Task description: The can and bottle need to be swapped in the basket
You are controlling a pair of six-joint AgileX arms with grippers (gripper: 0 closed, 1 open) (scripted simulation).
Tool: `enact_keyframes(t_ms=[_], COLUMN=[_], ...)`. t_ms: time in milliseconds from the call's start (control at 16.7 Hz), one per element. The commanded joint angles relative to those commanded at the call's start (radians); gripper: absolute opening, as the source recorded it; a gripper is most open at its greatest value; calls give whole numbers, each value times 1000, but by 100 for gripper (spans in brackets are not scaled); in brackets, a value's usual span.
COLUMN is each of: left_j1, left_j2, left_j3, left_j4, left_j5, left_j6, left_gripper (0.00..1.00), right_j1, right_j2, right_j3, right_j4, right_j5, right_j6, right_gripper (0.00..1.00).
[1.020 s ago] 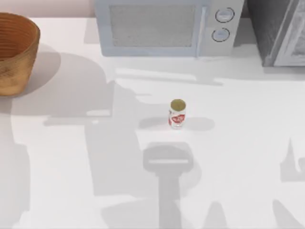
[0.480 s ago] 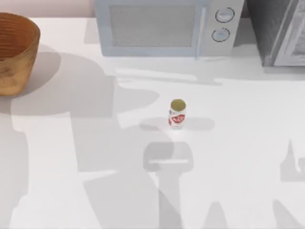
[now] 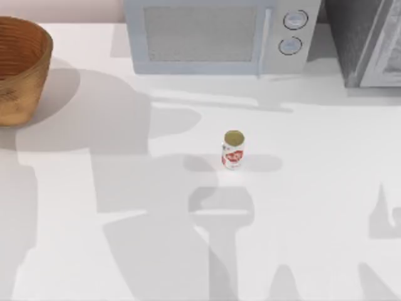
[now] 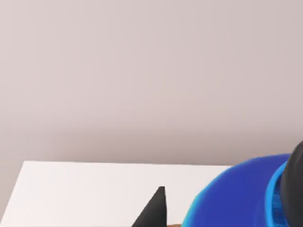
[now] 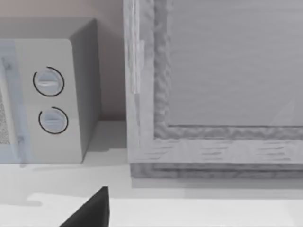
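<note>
The can (image 3: pixel 233 149), white and red with a dull gold top, stands upright on the table's middle. The wicker basket (image 3: pixel 19 75) sits at the far left back corner. In the left wrist view a blue rounded bottle (image 4: pixel 236 198) lies between a dark fingertip (image 4: pixel 158 210) and the other finger (image 4: pixel 297 175); my left gripper (image 4: pixel 227 201) is shut on it, with the wall and the table's back edge behind. One dark fingertip (image 5: pixel 94 210) of my right gripper sits far to one side, the gripper open, facing the appliances.
A microwave (image 3: pixel 219 34) stands along the back, with its dials (image 5: pixel 49 101) in the right wrist view. A grey appliance (image 3: pixel 369 41) fills the back right corner. Arm shadows lie across the table's left and front.
The broad arm shadow on the table's left half has shifted and changed shape. The can and the basket have not moved.
</note>
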Motion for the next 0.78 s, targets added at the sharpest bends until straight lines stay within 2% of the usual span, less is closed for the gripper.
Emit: enact_keyframes(t_ms=[720, 780], left_j1=[0, 0], left_j2=[0, 0], left_j3=[0, 0], left_j4=[0, 0], left_j5=[0, 0], left_j6=[0, 0], left_gripper=[98, 100], right_j1=[0, 0], right_j2=[0, 0], right_j3=[0, 0], right_j4=[0, 0], right_j5=[0, 0], right_j6=[0, 0], right_gripper=[100, 100])
